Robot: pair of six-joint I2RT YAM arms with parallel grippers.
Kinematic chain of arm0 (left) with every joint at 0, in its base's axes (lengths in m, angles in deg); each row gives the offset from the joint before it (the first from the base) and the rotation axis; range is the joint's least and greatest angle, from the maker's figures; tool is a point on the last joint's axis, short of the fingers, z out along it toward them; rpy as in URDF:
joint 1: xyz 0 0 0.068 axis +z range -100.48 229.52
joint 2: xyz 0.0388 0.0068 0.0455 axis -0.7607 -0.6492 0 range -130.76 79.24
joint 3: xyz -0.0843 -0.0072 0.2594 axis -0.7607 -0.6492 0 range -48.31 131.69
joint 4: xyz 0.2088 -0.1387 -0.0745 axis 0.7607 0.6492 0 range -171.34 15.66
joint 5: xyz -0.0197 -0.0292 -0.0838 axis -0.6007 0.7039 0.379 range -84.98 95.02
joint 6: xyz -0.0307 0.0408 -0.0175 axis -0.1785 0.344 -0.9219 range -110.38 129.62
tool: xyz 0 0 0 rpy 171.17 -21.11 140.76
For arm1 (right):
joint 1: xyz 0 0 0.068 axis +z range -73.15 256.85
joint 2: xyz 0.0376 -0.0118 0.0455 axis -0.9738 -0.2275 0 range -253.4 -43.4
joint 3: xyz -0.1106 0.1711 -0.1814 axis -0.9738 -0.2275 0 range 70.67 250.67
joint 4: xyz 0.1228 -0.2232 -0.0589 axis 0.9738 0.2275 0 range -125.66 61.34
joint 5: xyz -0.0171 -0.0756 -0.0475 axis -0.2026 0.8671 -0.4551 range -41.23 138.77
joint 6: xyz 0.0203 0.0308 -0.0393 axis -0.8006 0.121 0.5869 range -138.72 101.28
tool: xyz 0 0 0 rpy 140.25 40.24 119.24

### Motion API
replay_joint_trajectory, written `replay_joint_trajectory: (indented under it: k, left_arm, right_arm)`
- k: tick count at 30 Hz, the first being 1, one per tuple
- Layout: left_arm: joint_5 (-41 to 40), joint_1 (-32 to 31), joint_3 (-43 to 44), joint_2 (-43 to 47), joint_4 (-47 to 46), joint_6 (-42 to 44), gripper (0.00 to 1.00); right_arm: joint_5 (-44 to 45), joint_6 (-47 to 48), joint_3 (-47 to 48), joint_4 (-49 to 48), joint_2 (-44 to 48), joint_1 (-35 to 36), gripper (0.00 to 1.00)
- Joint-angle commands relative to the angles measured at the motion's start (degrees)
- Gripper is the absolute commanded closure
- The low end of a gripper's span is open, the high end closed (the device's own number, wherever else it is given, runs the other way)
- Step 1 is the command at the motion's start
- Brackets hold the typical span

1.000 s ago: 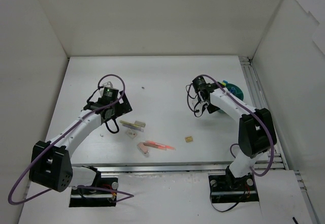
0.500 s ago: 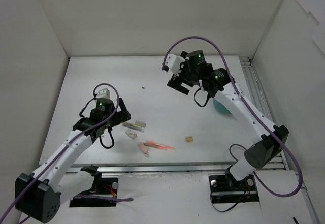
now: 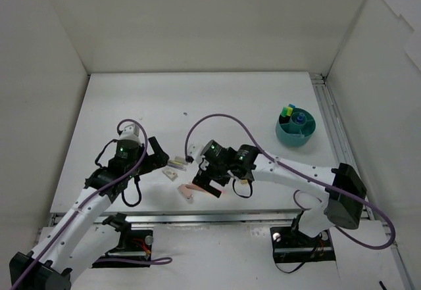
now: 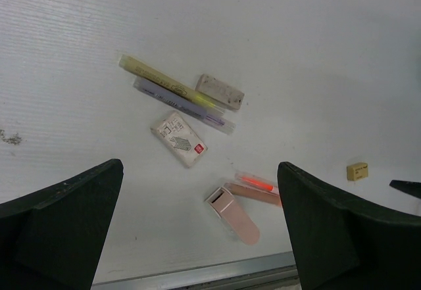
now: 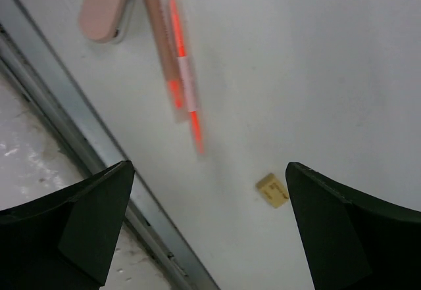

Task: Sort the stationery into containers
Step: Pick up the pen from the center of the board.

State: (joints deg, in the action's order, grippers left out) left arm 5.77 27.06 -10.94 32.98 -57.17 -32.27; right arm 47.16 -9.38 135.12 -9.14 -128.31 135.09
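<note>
Black right fingers [image 5: 72,231] wide apart, nothing between them, hanging low over the pink-orange pens [image 5: 179,66] near the front edge of the surface [image 3: 217,99]. Were at the teal tub [image 3: 294,140] a second ago, only part open; then up over mid-surface, now down here fully spread. Reads as drop-off done and next pick lined up, probably the pens.

Left fingers [image 4: 66,217] also wide apart and empty, parked above the yellow stick [image 4: 156,77], purple pen [image 4: 187,106], grey eraser [image 4: 220,92] and white eraser [image 4: 179,139]. Shifted a little toward the near edge, same spread as before.

Tub now uncovered at far right, well apart from both arms, with a yellow-capped item [image 3: 287,110] and a blue-capped item [image 3: 300,117] standing inside. So partly sorted; everything else loose on the surface toward the front.

View differences:
- Top view alone gives the tub and its contents; absent from both wrist views.
- Tan cube [image 5: 273,190] just visible beside the right gripper from above, plain in both wrist views, near the pens but apart from them.
- Pink stapler [image 4: 231,214] right at the pens' end. Touching or just beside: cannot tell, right wrist view blurred there.
- Printed label on the white eraser only legible as a label from the left wrist.
</note>
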Motion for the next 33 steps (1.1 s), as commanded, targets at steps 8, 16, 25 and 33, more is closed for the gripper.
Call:
replay_joint_trajectory:
  k: [8,16,25,33]
  left_arm:
    - [2.3,-0.3,-3.2,4.9,-1.6,1.3,0.00]
    - [1.9,-0.3,-3.4,5.9,-0.4,1.4,0.01]
    - [0.4,-0.3,-3.3,5.2,0.1,1.5,0.01]
    - [-0.5,-0.8,-2.6,4.3,0.6,1.6,0.01]
  right_arm:
    - [-3.6,-15.5,-3.3,-9.6,-6.8,11.7,0.03]
    - [0.5,-19.8,-5.4,-11.9,-11.7,11.0,0.06]
    - [-0.9,-24.8,-12.9,-13.8,-9.2,10.8,0.06]
    - [4.2,-24.2,-11.2,-14.2,-11.5,6.7,0.05]
